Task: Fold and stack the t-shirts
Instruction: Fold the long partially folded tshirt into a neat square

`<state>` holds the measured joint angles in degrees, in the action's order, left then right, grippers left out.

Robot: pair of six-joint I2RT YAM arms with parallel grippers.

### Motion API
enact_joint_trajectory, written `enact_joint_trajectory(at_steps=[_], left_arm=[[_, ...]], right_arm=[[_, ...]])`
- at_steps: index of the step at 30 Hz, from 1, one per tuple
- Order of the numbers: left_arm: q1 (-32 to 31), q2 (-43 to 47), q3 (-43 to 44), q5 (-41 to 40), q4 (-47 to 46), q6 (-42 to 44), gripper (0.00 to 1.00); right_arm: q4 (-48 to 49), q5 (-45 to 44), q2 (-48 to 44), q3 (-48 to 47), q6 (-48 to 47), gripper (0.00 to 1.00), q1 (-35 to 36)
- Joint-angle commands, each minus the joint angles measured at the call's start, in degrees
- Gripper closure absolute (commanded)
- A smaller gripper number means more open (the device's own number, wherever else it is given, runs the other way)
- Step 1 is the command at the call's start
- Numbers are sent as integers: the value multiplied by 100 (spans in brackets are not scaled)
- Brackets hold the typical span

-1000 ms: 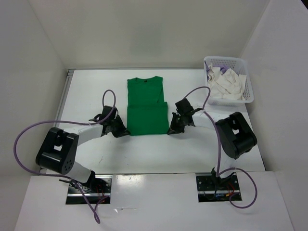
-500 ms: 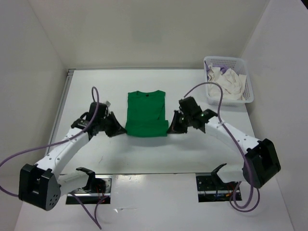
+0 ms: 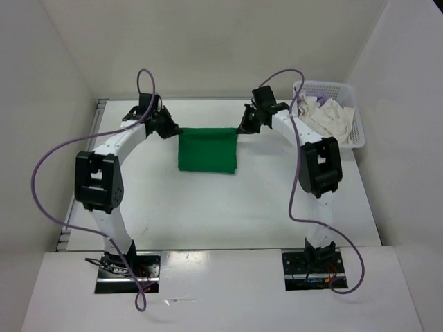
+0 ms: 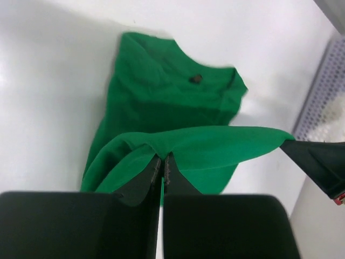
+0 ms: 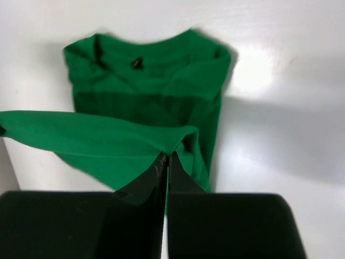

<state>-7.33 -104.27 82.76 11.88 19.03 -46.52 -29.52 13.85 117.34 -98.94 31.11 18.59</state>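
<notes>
The green t-shirt lies in the middle of the table, its near hem lifted and carried over toward the collar end. My left gripper is shut on the hem's left corner. On the right corner my right gripper is also shut. The hem hangs stretched between them above the collar half. A white t-shirt and a bit of the lavender one sit crumpled in the basket.
The white lattice basket stands at the far right corner, close to my right arm. White walls close the table at the back and both sides. Purple cables loop above both arms.
Both arms have swung from the near side to the far side, carrying the green shirt's hem with them. The shirt now shows as a shorter folded rectangle.
</notes>
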Motion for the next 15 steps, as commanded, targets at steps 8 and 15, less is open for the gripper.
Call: enact_joint_trajectory(at_steps=[8,15], left_arm=[[83,-1701,1469,-371,-452,-154,86],[136,-1448,1848,-572,-690,-156,29]], right_arm=[[-598,-312,1976,-2611,-352,99,-215],[-959,-391,2136,-3598,-149,66,-215]])
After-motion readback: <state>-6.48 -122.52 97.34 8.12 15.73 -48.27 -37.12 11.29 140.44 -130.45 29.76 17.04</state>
